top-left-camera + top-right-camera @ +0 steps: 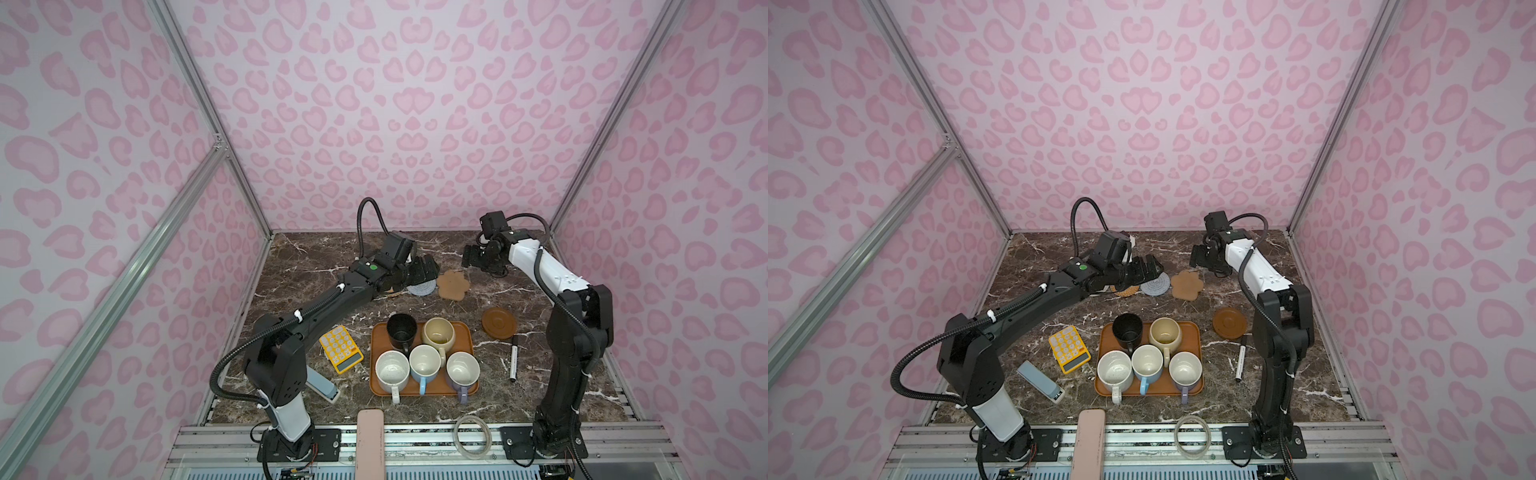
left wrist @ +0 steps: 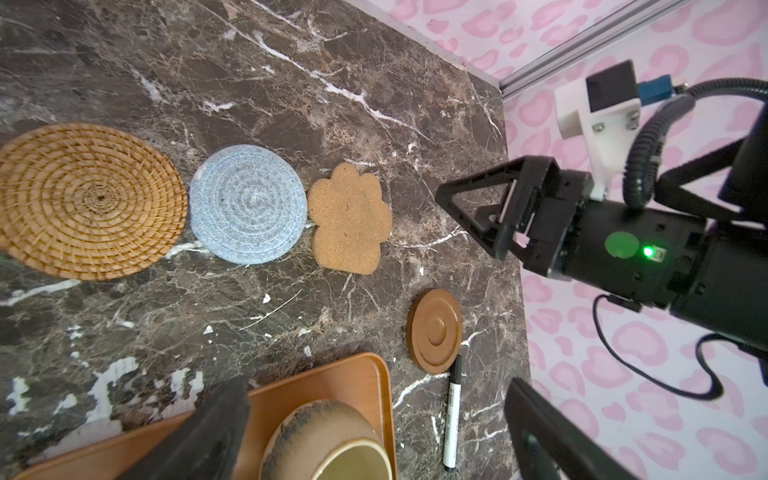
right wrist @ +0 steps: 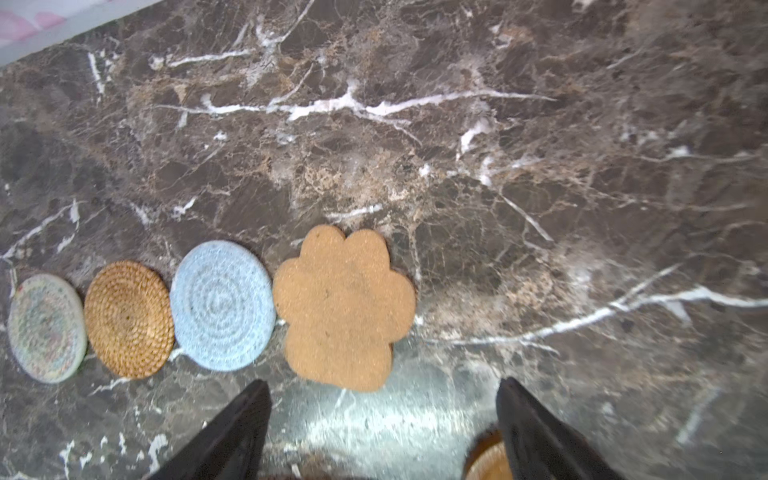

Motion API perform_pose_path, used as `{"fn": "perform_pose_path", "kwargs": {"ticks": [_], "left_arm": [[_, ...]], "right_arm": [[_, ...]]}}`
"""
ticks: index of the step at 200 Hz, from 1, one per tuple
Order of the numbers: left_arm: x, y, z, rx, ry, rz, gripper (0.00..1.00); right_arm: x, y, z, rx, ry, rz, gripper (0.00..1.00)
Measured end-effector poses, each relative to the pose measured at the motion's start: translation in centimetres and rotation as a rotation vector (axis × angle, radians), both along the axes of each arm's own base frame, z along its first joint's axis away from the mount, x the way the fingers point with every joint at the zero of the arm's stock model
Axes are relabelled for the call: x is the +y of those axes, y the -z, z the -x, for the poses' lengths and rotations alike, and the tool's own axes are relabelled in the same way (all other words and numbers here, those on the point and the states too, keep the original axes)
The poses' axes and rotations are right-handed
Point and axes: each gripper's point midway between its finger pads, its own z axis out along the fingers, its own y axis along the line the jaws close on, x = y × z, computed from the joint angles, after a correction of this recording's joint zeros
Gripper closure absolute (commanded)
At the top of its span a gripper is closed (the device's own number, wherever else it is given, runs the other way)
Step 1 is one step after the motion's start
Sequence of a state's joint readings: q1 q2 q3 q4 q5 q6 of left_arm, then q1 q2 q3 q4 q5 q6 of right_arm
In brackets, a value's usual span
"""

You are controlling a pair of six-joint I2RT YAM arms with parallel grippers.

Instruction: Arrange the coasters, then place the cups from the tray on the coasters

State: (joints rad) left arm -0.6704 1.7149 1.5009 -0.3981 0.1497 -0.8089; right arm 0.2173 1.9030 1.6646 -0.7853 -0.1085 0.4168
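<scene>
Four coasters sit just beside one another in a row at the centre of both top views: a whitish woven coaster (image 3: 46,328), a rattan coaster (image 3: 129,319), a light-blue woven coaster (image 3: 223,305) and a paw-shaped cork coaster (image 3: 345,307). A dark-brown disc (image 1: 498,322) lies apart, right of the tray (image 1: 440,389). The orange-brown tray, at lower centre, holds five upright cups: black cup (image 1: 401,330), cream cup (image 1: 438,334), white cup (image 1: 392,371), blue cup (image 1: 424,363), lavender cup (image 1: 462,370). The left claw (image 2: 374,388) and right claw (image 3: 383,386) both gape wide, empty. The marker (image 2: 451,419) carries print too small to read.
</scene>
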Motion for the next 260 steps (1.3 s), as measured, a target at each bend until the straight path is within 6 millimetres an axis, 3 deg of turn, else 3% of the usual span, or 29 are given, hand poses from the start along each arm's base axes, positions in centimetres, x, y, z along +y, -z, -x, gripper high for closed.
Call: {"fn": "perform_pose_path", "kwargs": {"ticks": [33,64,102,133,185,260], "left_arm": [[0.3,-3.0,1.4,-0.044,0.035,0.030,0.02],[-0.9,-4.9,3.5,-0.058,0.133,0.051,0.02],[-2.6,-4.9,6.1,-0.044,0.224,0.046,0.02],[-3.7,-3.6,6.8,-0.017,0.251,0.027,0.03],[-5.3,-0.6,6.9,0.041,0.235,-0.020,0.03],[-6.8,1.5,6.2,0.086,0.208,-0.039,0.03]], "right_arm": [[-2.0,-2.7,3.8,-0.034,-0.003,0.012,0.01],[-2.7,-2.7,8.0,-0.019,-0.036,0.012,0.01],[-3.7,-0.7,12.9,0.021,-0.041,0.000,0.01],[-3.8,2.3,15.6,0.075,-0.046,-0.042,0.12],[-3.7,6.0,16.2,0.131,-0.035,-0.074,0.23],[-4.6,9.6,15.2,0.187,-0.006,-0.033,0.39]]}}
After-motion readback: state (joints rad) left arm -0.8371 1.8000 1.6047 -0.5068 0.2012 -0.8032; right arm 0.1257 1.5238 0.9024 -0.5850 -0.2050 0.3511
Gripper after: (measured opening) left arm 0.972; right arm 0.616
